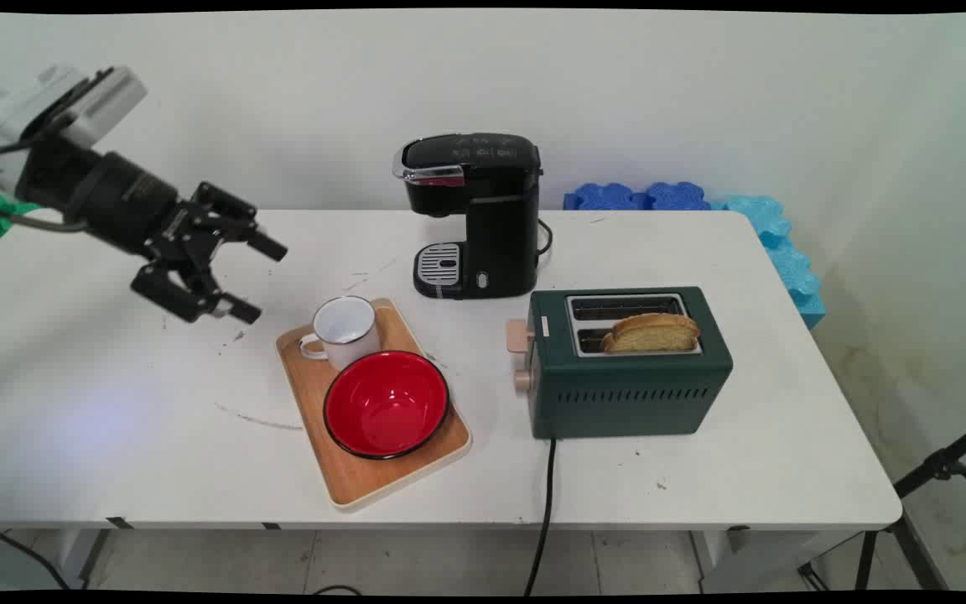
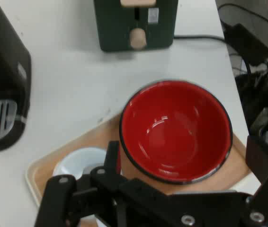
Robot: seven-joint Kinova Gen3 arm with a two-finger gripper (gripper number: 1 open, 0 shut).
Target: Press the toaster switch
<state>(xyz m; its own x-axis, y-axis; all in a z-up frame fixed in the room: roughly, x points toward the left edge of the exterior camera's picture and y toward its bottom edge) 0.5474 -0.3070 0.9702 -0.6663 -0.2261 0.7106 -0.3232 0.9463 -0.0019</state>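
Note:
My black gripper (image 1: pixel 258 280) hangs open above the table, left of a wooden tray (image 1: pixel 349 482), with nothing between its fingers. On the tray stand a white enamel mug (image 1: pixel 347 329) and a red bowl (image 1: pixel 386 404); the mug is the nearest thing to the fingertips. In the hand view the gripper (image 2: pixel 187 152) looks down on the empty red bowl (image 2: pixel 175 130), the mug (image 2: pixel 79 163) partly hidden behind the left finger (image 2: pixel 112 153), and the tray (image 2: pixel 41 170).
A black coffee maker (image 1: pixel 473 214) stands behind the tray, also seen as the coffee maker (image 2: pixel 4 85). Right of the tray sits a green toaster (image 1: pixel 630 382) with a toast slice (image 1: pixel 651 333) in its near slot. Blue foam (image 1: pixel 676 197) lies at the back right.

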